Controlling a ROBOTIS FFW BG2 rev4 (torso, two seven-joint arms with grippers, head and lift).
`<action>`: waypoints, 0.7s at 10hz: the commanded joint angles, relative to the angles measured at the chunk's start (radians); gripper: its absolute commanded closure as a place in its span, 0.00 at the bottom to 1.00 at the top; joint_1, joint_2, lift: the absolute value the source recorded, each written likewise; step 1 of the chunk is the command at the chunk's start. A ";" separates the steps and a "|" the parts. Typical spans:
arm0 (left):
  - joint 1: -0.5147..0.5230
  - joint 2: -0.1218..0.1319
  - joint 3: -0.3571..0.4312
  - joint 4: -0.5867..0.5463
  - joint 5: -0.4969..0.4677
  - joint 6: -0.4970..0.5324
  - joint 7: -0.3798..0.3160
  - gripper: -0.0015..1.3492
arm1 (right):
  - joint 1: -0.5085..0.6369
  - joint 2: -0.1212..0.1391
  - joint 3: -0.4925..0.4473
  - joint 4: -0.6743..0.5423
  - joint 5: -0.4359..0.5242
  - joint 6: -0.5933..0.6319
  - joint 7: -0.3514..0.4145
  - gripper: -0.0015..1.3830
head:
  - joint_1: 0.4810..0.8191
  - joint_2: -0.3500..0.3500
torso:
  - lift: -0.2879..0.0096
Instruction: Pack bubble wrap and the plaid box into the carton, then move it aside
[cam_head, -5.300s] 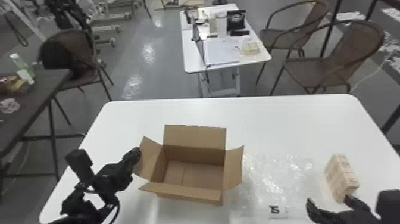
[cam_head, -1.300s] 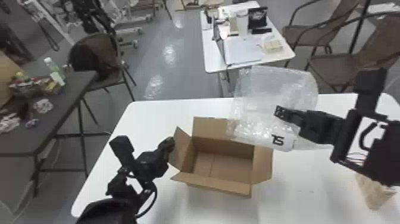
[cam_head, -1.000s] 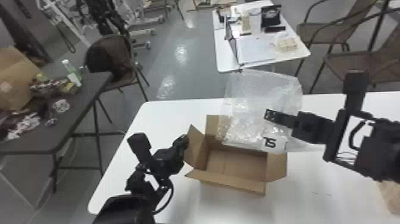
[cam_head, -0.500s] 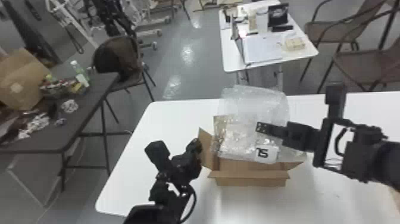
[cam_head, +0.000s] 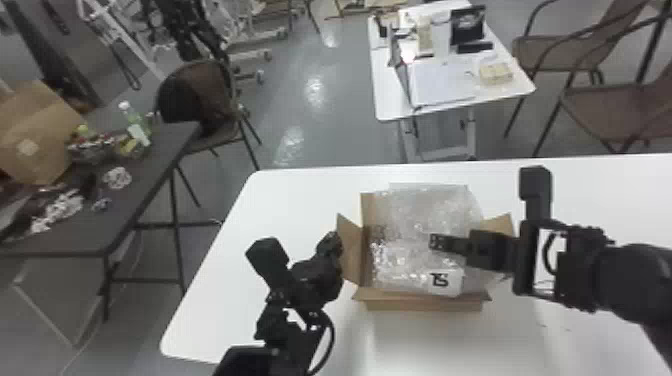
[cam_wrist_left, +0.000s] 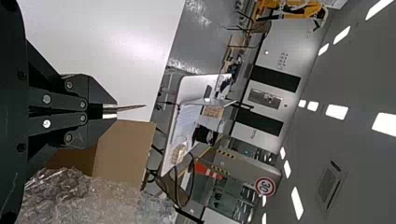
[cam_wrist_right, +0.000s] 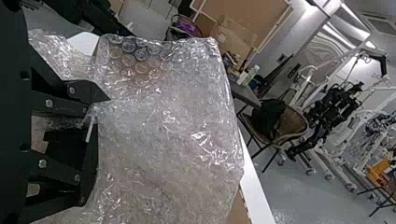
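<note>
Bubble wrap (cam_head: 420, 212) lies over the open carton (cam_head: 425, 304), beneath and against the closed jaws of the nearer right arm (cam_head: 630, 280), while the left arm (cam_head: 317, 282), its jaws pressed together, stands beside the carton's left flap (cam_head: 351, 255).

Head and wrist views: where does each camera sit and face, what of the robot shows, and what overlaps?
Head view: on the head, looking forward and down at the carton on the white table; left gripper and right gripper show, with their arms.
Left wrist view: on the left wrist, facing past its gripper to the small desk and ceiling.
Right wrist view: on the right wrist, facing across bubble wrap toward the brown chair; its gripper shows.
Shared: head and left wrist, small desk; head and right wrist, brown chair.
</note>
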 joint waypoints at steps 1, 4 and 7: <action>0.001 0.000 -0.017 0.000 0.010 -0.006 0.005 0.90 | -0.034 0.001 0.037 0.109 -0.015 -0.067 0.016 0.86 | 0.63 1.00 | 0.88; -0.007 0.002 -0.029 0.006 0.021 -0.011 0.006 0.90 | -0.074 0.001 0.138 0.264 -0.121 -0.201 0.030 0.55 | 0.63 1.00 | 0.88; 0.007 0.003 -0.020 0.006 0.041 -0.029 0.006 0.90 | -0.014 0.001 0.088 0.137 -0.024 -0.216 0.035 0.06 | 0.63 1.00 | 0.88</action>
